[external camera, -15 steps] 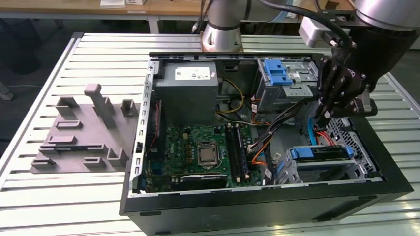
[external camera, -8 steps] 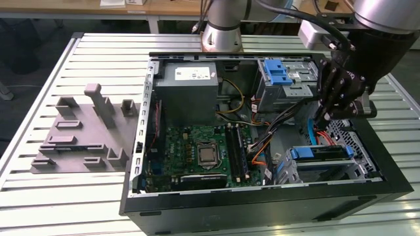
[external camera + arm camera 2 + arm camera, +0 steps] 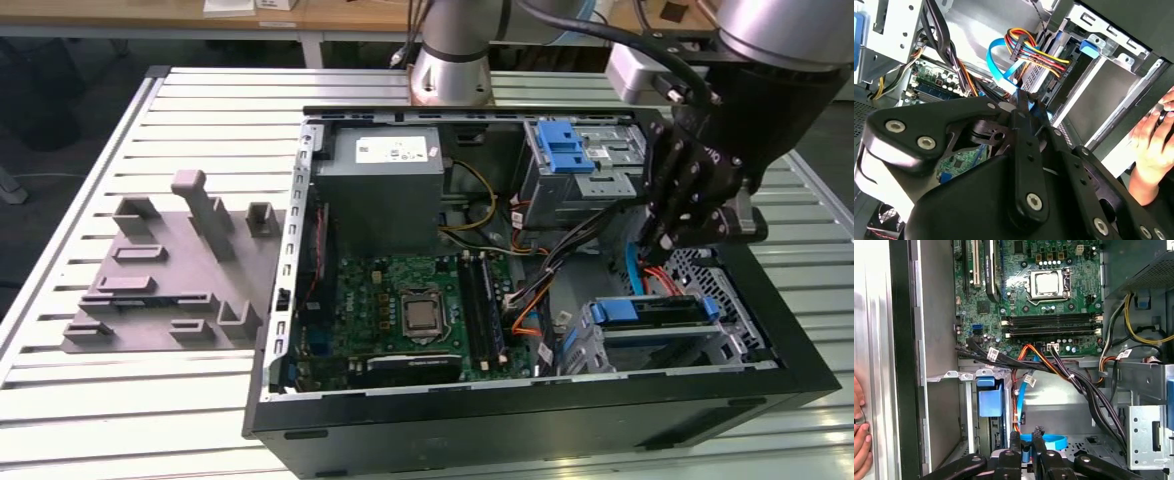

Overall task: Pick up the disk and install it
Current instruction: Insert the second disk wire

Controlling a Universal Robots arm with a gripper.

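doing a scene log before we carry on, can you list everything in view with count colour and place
slatted metal table: one, silver, under everything
open computer tower case: one, black, lying on its side on the table
moulded fixture with upright blocks: one, grey, on the table at the exterior view's left
metal box with white sticker: one, grey, inside the case
circuit board: one, green, on the case floor
plastic tabs: three, blue, one on the far drive cage, two on the near cage
wire bundle: one, red, yellow and black
flat cable: one, blue, beside the bundle
person's hands: two, at the case's edge
robot arm: one, silver
gripper: one, black, inside the case by the near cage
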